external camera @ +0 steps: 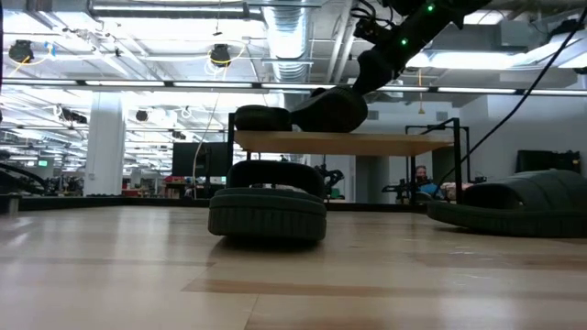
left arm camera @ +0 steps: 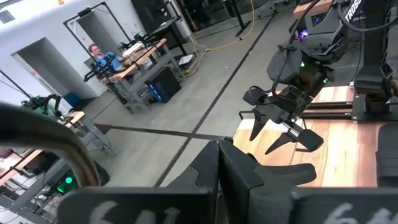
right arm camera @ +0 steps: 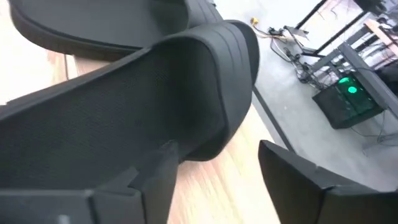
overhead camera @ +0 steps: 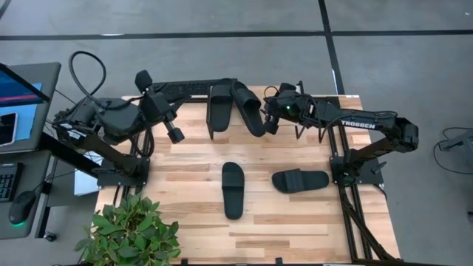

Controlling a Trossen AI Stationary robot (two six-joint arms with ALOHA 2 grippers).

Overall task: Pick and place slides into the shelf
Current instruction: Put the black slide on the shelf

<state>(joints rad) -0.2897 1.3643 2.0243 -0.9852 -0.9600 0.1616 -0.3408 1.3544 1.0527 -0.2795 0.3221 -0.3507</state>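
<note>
**Second slide set on the shelf, two left on the table**

Fingers of the left gripper (overhead camera: 176, 135) are pressed together on nothing; that arm is parked over the table's ten o'clock corner, bent at the elbow, its wrist turned toward the middle of the boards. No part in the present step is taken by it.

On the shelf (overhead camera: 194, 90), at the table's twelve o'clock edge, two slides are seen: one (overhead camera: 219, 108) lying straight, and just beside it a second (overhead camera: 250, 108) lying slanted, its heel end pointing toward five o'clock. The release of this second slide is judged to be the step in hand. The right gripper (overhead camera: 270, 118) is held at that slide's heel end with its fingers spread apart; in the right wrist view the strap is seen close between them, but a grip is not shown.

The right arm is stretched from its base at three o'clock across toward twelve, wrist dipped down to the shelf top.

Two more slides remain on the table (overhead camera: 295, 222): one (overhead camera: 233, 190) near the centre, another (overhead camera: 299, 179) lying crosswise toward four o'clock. Closing on the slanted slide again to straighten it is called for next, then a reach down to one of these.
</note>
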